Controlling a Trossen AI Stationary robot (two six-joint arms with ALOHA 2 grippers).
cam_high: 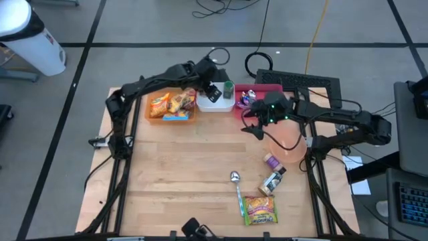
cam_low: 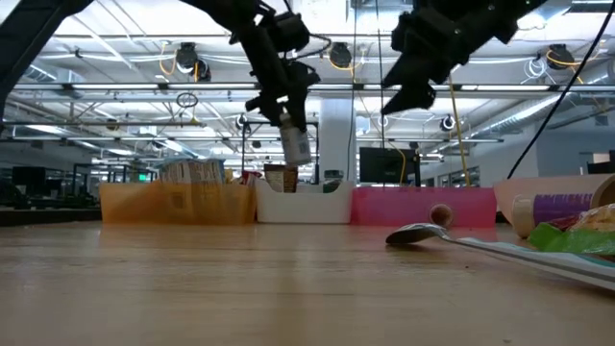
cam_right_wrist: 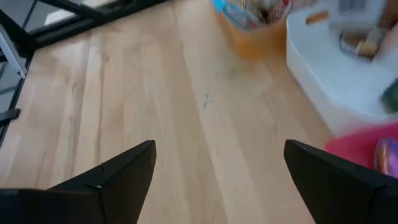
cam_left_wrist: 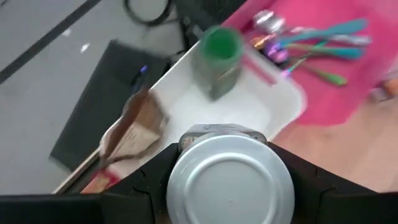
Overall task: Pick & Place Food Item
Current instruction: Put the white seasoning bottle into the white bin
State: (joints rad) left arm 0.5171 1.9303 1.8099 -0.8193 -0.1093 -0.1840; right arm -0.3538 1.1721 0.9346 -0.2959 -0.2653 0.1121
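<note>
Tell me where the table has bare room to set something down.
Free: the wide wood left of the spoon, in front of the orange bin. Crowded: the back row with the white bin and pink bin, and the right side around the pink bowl and noodle packet.

No legible text, brand, number or sign in any view. Print on the snack packets in the orange bin [cam_high: 172,107] and on the noodle packet [cam_high: 260,209] at the bench's near edge is unreadable. The purple label on the small jar [cam_low: 555,210] in the low view cannot be made out.
</note>
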